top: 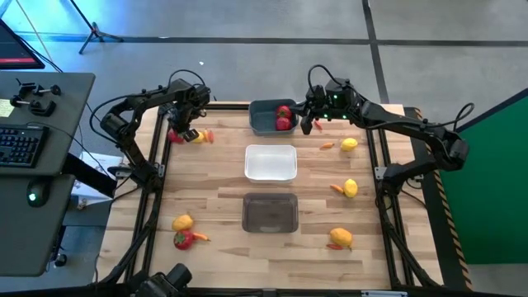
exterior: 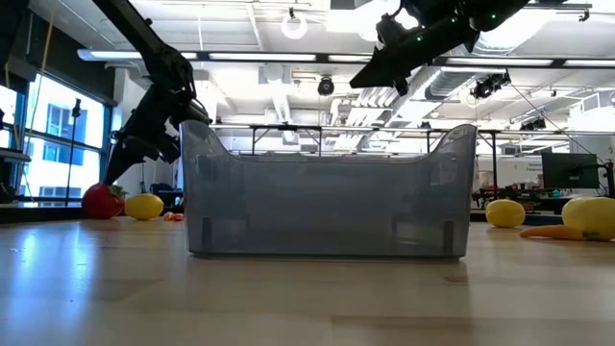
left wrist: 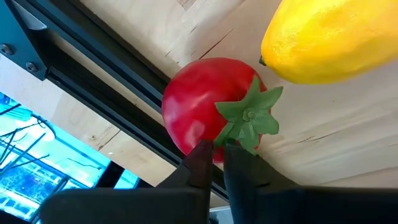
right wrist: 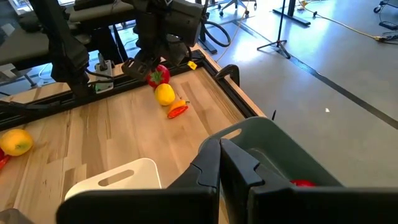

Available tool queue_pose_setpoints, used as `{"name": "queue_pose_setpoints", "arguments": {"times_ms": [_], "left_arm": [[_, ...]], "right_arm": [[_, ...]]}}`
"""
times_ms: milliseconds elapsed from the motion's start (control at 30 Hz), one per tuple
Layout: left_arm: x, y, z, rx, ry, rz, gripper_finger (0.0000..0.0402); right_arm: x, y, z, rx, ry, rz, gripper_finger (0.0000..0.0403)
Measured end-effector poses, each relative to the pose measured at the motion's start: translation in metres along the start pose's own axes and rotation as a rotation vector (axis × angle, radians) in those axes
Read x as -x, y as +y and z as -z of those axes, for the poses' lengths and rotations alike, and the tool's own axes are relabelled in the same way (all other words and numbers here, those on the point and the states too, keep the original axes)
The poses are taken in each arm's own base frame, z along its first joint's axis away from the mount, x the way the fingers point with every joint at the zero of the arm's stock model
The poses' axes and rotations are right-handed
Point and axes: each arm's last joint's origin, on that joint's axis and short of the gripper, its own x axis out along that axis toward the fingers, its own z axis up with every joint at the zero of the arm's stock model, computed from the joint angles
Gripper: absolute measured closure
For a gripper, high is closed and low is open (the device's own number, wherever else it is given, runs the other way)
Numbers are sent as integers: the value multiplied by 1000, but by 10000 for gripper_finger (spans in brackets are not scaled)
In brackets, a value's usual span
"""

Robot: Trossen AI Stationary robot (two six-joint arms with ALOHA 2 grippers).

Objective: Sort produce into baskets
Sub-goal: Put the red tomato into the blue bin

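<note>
Left gripper (left wrist: 214, 163) — fingers pressed together on the tomato's (left wrist: 208, 106) green stem, beside a lemon (left wrist: 329, 40)

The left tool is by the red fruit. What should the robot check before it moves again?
1. Left tool at the red fruit: ok.
2. Fingers closed on its green leaf: ok.
3. Firm hold: cannot tell.
4. Lemon close to the fruit, may roll: not ok.
5. Dark blue-grey basket has room: ok.
6. Right tool, shut, beside that basket's rim, in the way: not ok.
</note>
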Motion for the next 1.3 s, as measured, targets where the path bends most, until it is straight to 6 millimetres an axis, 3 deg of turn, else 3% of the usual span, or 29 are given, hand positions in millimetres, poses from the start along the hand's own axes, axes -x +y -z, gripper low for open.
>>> {"name": "queue_pose_setpoints", "arguments": {"times_ms": [333, 700, 867, 1033, 1300], "left_arm": [[3, 0, 6, -41, 7, 18, 401], [37, 8, 22, 16, -107, 21, 401], [40, 8, 24, 35, -114, 46, 396], [40, 10, 20, 16, -158, 7, 351], [40, 9, 18, 19, -179, 34, 216]], "right_arm": [[0, 0, 0, 0, 0, 0, 403], [0, 0, 0, 0, -1, 0, 403], [0, 0, 0, 1, -1, 0, 403], [0, 0, 0, 0, -1, 0, 403], [0, 0, 0, 1, -1, 0, 403]]}}
